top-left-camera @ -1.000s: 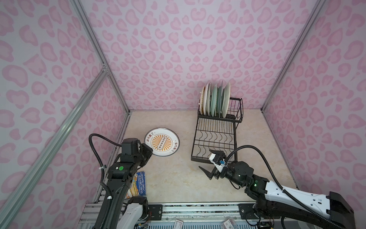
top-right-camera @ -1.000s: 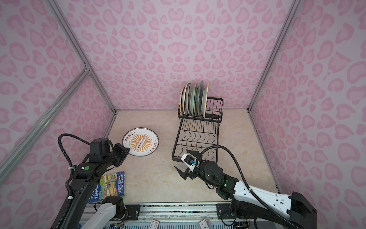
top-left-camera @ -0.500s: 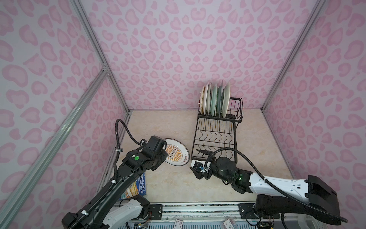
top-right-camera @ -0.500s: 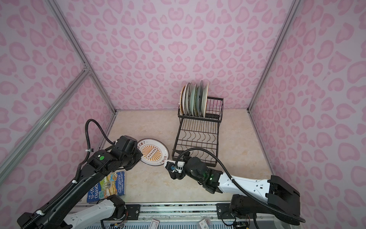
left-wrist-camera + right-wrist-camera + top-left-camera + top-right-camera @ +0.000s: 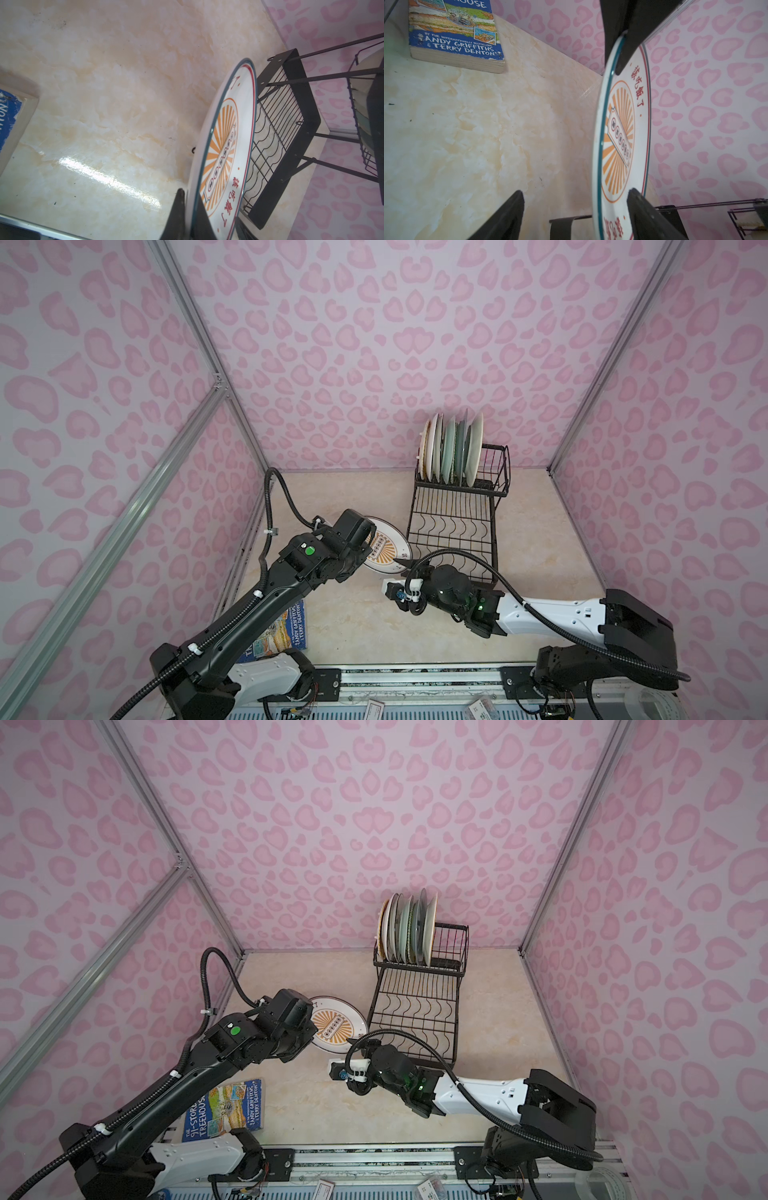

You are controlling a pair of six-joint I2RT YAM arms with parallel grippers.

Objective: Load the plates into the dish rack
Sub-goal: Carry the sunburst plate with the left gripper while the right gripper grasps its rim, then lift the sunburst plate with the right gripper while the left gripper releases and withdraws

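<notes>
A white sunburst plate hangs tilted over the table beside the near left corner of the black wire dish rack. My left gripper is shut on its rim. My right gripper is open and straddles the opposite rim of the plate. One finger sits close to the plate's face and the other stands well off its back. Several plates stand upright in the rack's raised tier. The lower wavy tier holds nothing.
A blue-covered book lies flat at the table's near left, under my left arm. Pink patterned walls close in the table on three sides. The rack stands against the back wall.
My left arm carried the sunburst plate right toward the rack. My right gripper came left to the plate's rim, and its jaws narrowed somewhat.
</notes>
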